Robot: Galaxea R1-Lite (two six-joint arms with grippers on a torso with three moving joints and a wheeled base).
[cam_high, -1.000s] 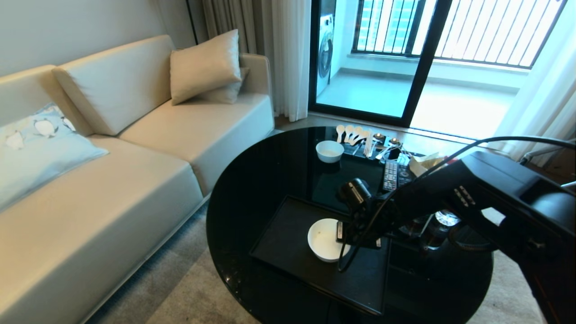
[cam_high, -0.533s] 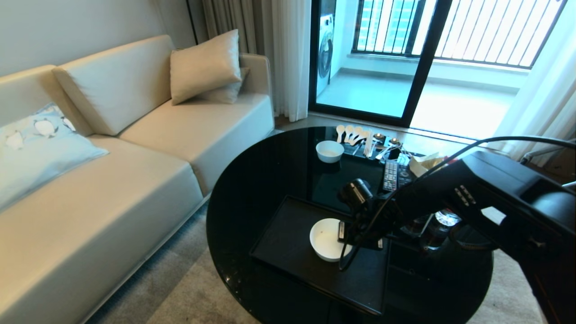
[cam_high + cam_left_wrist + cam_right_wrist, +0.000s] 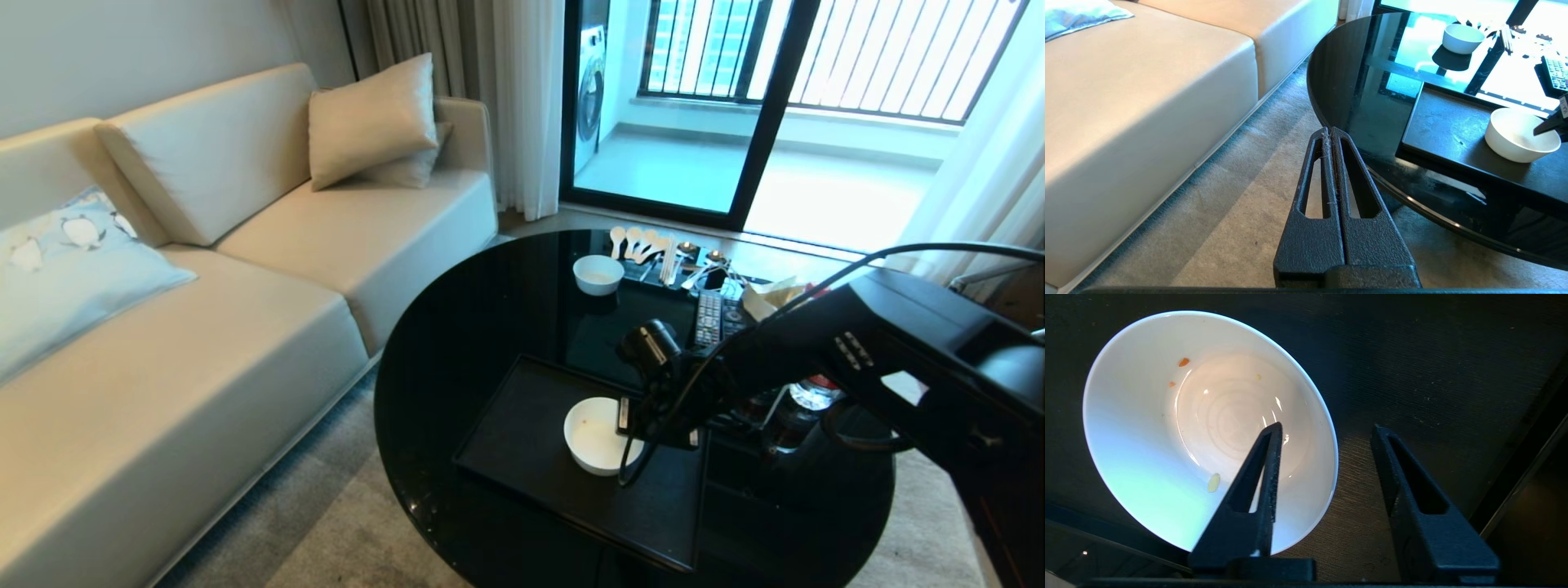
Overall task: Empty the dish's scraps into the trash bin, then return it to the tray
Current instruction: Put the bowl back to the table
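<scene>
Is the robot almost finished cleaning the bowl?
Nearly. The dish looks emptied: only a few tiny crumbs stick inside. It already sits on the tray. Right now the right tool is open, one finger inside the rim and one outside, not squeezing. What seems left is pulling that arm away. The left tool is shut, parked off the table. The trash bin isn't in view.

Daylight flooding in through the balcony door [image 3: 669, 106], leaving the near side dim.

Glaring off the glossy black bench [image 3: 1355, 81] in bright cyan-white patches in the left wrist view; washing out the balcony floor; throwing small highlights and a bluish tint inside the dish [image 3: 1208, 428]; sinking the tray [image 3: 1433, 355] into near-black shadow; bending straight lines at the head view's edges.
</scene>
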